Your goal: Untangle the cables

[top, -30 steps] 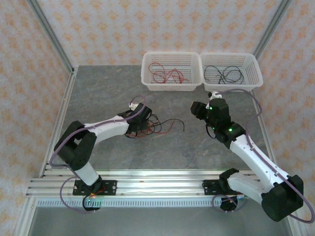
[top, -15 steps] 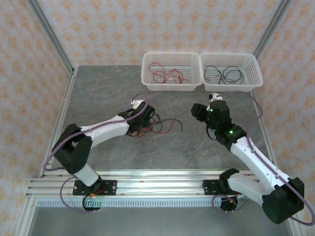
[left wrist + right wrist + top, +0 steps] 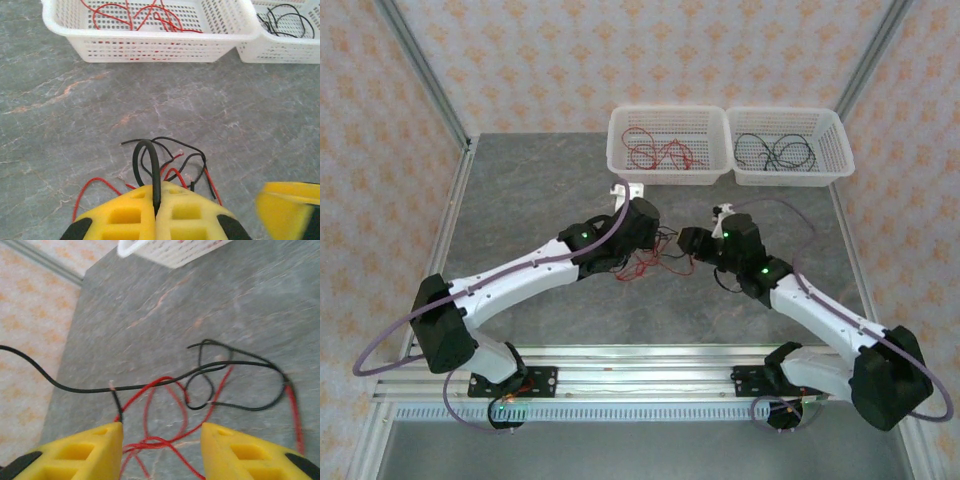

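L gripper (image 3: 156, 207) clamped tight on a black cable (image 3: 148, 155). R gripper (image 3: 161, 437) spread open over the red/black cables (image 3: 200, 390), tangled on the table (image 3: 520, 190) btw our arms.

thin curly red and black cables (image 3: 642, 262) loosely tangled a bit in front of the left basket (image 3: 665, 172), more red strands inside it, black ones just right of it

Left white basket (image 3: 670, 174) touching right white basket (image 3: 790, 174) at far edge, grey marbled table (image 3: 520, 190), floral-patterned walls (image 3: 620, 50)
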`<state>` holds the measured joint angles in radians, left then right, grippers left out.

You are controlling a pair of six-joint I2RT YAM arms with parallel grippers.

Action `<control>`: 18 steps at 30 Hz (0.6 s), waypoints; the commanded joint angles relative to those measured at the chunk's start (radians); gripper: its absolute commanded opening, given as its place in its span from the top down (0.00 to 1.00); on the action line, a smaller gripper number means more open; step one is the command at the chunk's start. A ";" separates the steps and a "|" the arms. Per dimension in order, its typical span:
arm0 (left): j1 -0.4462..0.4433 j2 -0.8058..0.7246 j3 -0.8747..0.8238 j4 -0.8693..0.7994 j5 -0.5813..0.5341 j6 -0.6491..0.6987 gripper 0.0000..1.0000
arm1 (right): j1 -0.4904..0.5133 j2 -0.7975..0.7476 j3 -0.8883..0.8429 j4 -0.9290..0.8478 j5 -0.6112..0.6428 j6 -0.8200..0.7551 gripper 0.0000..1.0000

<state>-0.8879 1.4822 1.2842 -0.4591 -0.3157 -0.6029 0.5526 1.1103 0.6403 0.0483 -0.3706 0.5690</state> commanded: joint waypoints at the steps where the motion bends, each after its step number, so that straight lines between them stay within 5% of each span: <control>1: -0.022 0.024 0.054 -0.046 -0.052 0.009 1.00 | 0.045 0.034 -0.006 0.116 -0.012 0.066 0.55; 18: -0.071 0.035 0.200 -0.060 -0.069 0.081 1.00 | 0.144 0.282 0.025 0.194 0.131 0.090 0.55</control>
<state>-0.9451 1.5257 1.4181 -0.5007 -0.3470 -0.5575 0.6914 1.3586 0.6491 0.2111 -0.3134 0.6548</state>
